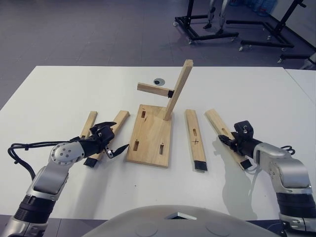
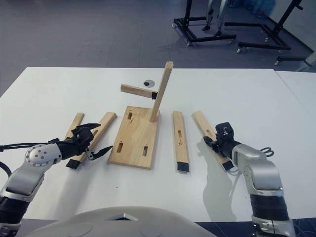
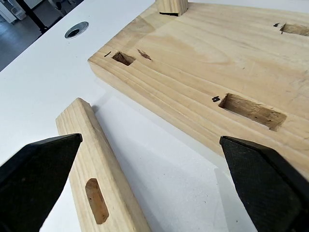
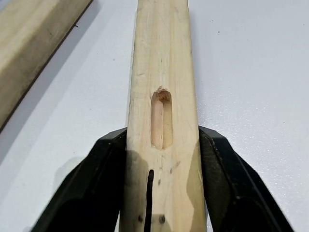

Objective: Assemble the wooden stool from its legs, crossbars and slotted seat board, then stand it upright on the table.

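1. The seat board [image 1: 148, 136] lies flat in the middle of the desk [image 1: 59, 94]. One upright leg [image 1: 178, 89] stands in its far right slot, and a crossbar [image 1: 153, 89] sticks out from that leg toward our left.
2. Our right jaws are pressed against both sides of the rightmost leg [image 4: 161, 58], pinching it around the middle of its length. The leg's mortise sits just beyond the jaws.
3. That leg appears to lie on the desk. Its long axis slants from the near right up toward the far left, so its free end points toward the desk's far edge.
4. Between it and the board lies a middle leg [image 1: 195, 138], roughly parallel to the board's right edge.
5. Our left jaws are spread wide and hold nothing. They hang low over the gap between the inner left leg [image 3: 91, 145] and the board's left edge, with an outer left leg [image 1: 89, 122] farther out.
6. We judge that the coming move turns on the near right slot [image 1: 162, 147]. It lies to the left of the right jaws, past the middle leg, and the left arm is nearer to it.
7. The gripped leg would have to be tipped from lying to upright before it could enter that slot.
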Tool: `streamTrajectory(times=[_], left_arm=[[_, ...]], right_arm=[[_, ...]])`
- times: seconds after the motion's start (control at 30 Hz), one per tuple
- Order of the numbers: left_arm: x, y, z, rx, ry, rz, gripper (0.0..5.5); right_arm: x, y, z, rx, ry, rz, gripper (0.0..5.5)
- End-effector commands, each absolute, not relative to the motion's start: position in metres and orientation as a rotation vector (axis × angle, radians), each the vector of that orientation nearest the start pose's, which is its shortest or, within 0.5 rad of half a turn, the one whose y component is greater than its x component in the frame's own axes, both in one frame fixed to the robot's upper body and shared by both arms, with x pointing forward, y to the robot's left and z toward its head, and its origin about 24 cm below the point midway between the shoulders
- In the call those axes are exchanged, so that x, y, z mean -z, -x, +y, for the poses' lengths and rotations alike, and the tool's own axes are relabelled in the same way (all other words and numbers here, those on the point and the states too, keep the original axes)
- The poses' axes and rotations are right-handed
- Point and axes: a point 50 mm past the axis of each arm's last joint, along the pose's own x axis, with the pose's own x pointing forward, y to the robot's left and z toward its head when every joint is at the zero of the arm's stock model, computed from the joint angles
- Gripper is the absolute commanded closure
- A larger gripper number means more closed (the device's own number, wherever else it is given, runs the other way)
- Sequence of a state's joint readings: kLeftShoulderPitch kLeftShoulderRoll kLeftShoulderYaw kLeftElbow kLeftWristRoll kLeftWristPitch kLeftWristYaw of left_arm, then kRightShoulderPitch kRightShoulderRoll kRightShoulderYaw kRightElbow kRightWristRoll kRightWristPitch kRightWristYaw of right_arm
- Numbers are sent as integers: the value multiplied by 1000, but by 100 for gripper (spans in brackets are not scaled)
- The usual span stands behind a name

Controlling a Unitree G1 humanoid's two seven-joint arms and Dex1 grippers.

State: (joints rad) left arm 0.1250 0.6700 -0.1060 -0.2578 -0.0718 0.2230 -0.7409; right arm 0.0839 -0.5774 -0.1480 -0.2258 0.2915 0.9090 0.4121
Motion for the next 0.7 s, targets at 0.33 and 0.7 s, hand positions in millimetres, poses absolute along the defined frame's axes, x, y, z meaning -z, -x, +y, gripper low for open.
streamTrajectory(times=[0.33, 0.7], left_arm=[[-95, -234, 199, 697, -202, 219, 26], [-155, -250, 207, 743, 321, 26, 26]], right_arm=[[-67, -245, -277, -131, 63, 639, 347], [-176, -286, -288, -285, -108, 189, 347]])
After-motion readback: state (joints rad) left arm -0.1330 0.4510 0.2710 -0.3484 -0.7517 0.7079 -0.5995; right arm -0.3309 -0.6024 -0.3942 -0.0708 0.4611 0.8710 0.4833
